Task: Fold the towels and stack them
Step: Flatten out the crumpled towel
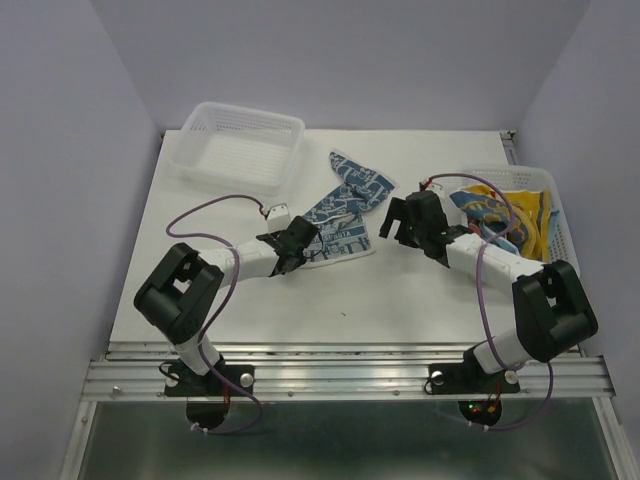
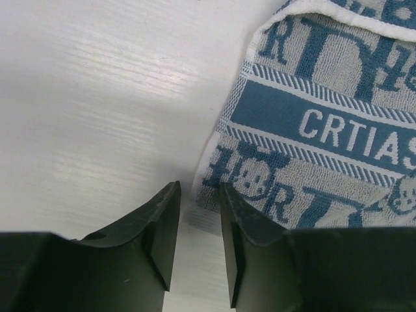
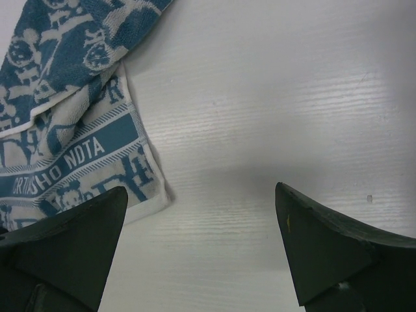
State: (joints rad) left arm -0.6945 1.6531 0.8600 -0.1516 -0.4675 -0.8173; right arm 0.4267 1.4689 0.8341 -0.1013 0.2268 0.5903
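Observation:
A blue-and-white printed towel (image 1: 345,205) lies loosely spread and partly bunched in the middle of the table. My left gripper (image 1: 298,248) sits at its near-left corner. In the left wrist view the towel (image 2: 325,117) has that corner right at the tips of the left gripper (image 2: 199,193). The jaws are narrowed to a slim gap, and bare table shows between the pads. My right gripper (image 1: 392,225) hovers wide open just right of the towel. In the right wrist view the towel (image 3: 65,130) reaches the left finger of the right gripper (image 3: 201,195), which holds nothing.
A white mesh basket (image 1: 553,185) at the right holds a heap of towels, one yellow with navy (image 1: 525,215) and one light blue (image 1: 480,205). An empty white mesh basket (image 1: 290,160) stands at the back left. Purple cables loop over both arms.

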